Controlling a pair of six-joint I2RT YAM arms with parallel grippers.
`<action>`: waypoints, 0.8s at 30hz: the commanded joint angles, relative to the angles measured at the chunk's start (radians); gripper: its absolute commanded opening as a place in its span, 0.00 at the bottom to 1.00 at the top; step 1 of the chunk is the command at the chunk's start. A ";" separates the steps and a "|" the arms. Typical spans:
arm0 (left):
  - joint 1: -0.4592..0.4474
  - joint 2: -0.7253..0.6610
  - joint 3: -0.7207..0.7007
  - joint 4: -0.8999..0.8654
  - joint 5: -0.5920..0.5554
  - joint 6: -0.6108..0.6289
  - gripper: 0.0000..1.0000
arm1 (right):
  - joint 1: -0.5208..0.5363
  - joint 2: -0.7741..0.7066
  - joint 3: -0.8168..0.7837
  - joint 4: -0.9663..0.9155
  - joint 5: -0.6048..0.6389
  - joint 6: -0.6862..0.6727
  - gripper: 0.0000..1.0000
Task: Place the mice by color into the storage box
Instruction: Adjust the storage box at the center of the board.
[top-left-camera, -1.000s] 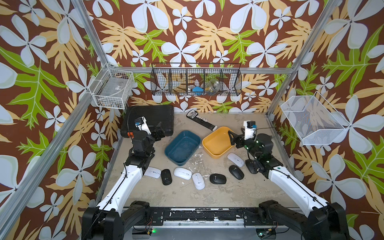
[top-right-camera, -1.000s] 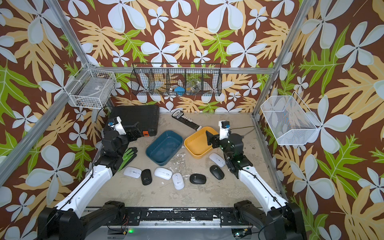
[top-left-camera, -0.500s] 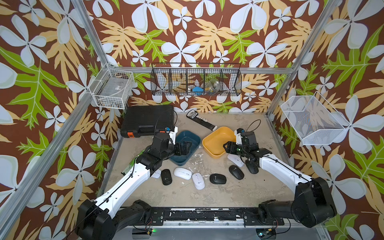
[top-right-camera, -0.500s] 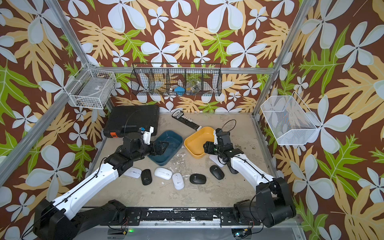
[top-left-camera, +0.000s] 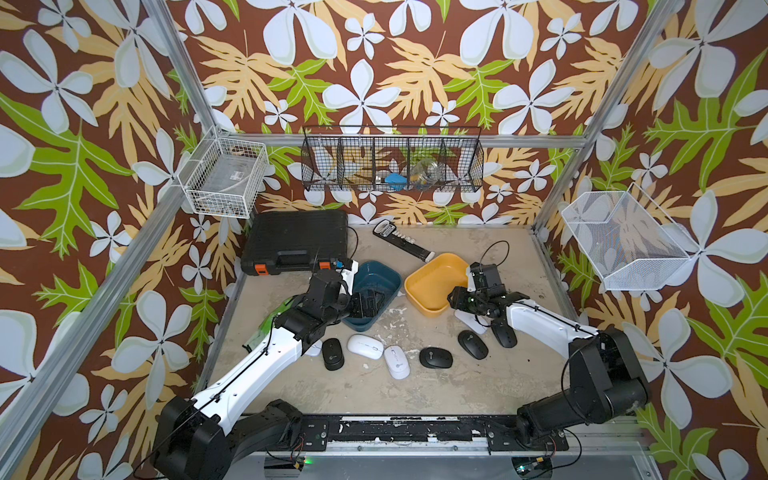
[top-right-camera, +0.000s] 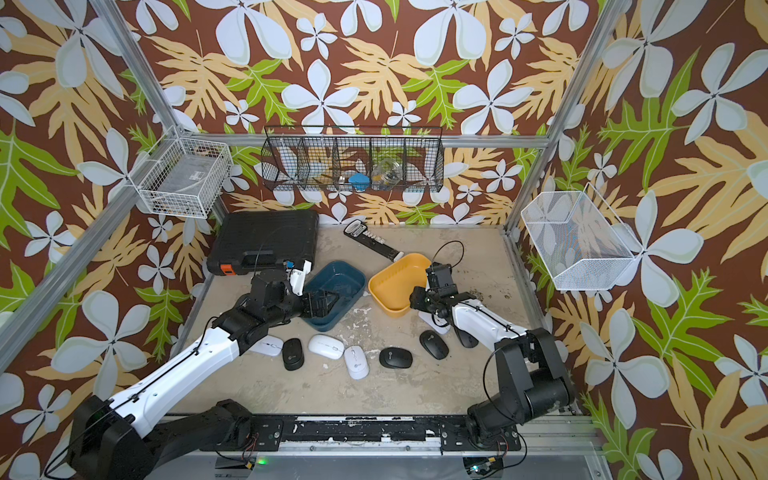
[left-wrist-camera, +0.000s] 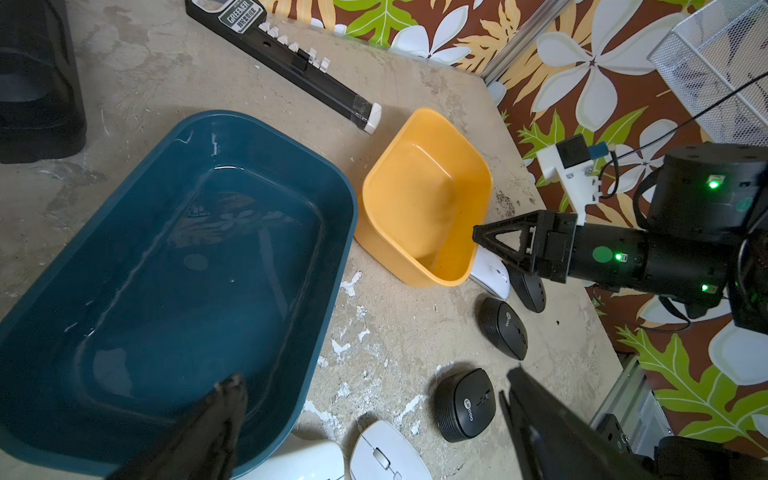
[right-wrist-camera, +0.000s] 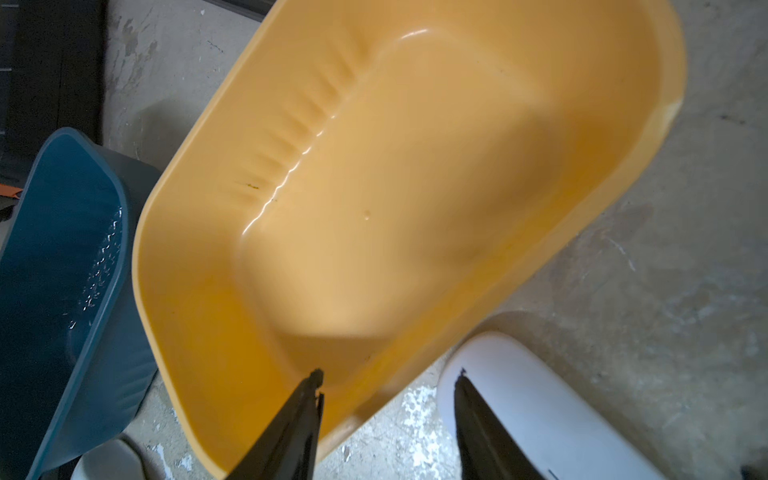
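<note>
Eight mice (top-left-camera: 365, 346), white and black, still lie on the worktop (top-left-camera: 415, 395). Both arms have swung down: left hand (top-left-camera: 368, 302), wide open, over the empty blue bin's (top-left-camera: 384, 275) edge; right hand (right-wrist-camera: 388, 376), half open and narrowing, straddling the yellow bin's (top-left-camera: 436, 277) rim. Sorting not begun.
</note>
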 joint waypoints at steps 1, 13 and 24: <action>-0.002 0.005 0.011 0.003 0.011 0.011 1.00 | 0.002 0.014 0.024 -0.039 0.040 -0.028 0.51; -0.001 0.057 0.081 -0.011 0.018 0.021 1.00 | 0.079 -0.116 0.139 -0.154 0.090 -0.090 0.49; -0.001 0.013 0.105 -0.099 -0.019 0.047 0.99 | 0.223 0.316 0.371 -0.143 -0.039 -0.086 0.00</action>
